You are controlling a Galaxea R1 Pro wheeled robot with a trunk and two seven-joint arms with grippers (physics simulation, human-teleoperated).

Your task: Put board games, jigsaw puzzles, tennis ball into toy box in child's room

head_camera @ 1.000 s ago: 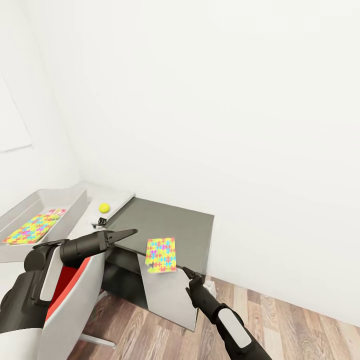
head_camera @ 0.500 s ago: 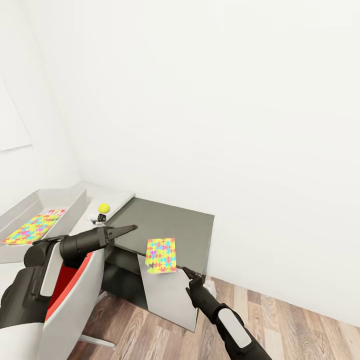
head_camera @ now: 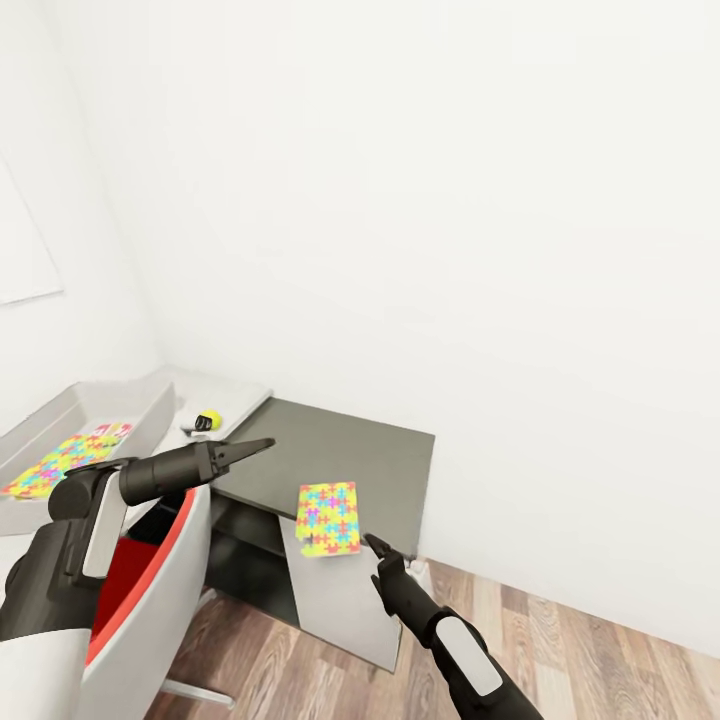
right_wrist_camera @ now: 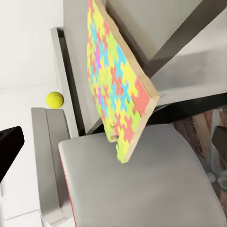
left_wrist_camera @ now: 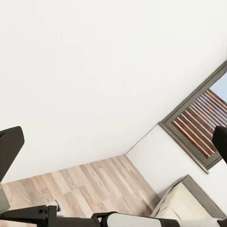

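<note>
I see white walls (head_camera: 450, 200) across most of the head view, with wood plank flooring (head_camera: 560, 650) at the lower right. The pale grey tabletop (head_camera: 235, 395) runs off to the far left and meets a lower dark grey cabinet (head_camera: 340, 455) at the corner. The red chair (head_camera: 150, 590) stands near me at the left, its pale shell turned to the camera.

The toy box (head_camera: 95, 405) sits on the tabletop at the far left, a shallow light grey bin with sloping sides. One jigsaw puzzle (head_camera: 55, 462) lies flat inside it, long axis running along the bin.

The second jigsaw puzzle (head_camera: 329, 519) lies on the near edge of the cabinet top, its near end hanging over the edge. Its long axis points from near to far, almost straight away from me. It is a slab of interlocking pink, yellow, green, blue and orange pieces, and the right wrist view shows a pale tan side under the coloured face (right_wrist_camera: 116, 90).

My left hand (head_camera: 250, 447) hangs over the cabinet's left part, holding nothing; in its wrist view the fingertips (left_wrist_camera: 10, 146) sit at opposite edges, so it is spread wide. My right hand (head_camera: 372, 544) is just beside the puzzle's near right corner, empty; I cannot tell whether it touches, nor how far it is spread.

The tennis ball (head_camera: 209, 420), small and yellow-green, rests on the tabletop between toy box and cabinet, with a small dark part of my left gripper in front of it in the head view.
</note>
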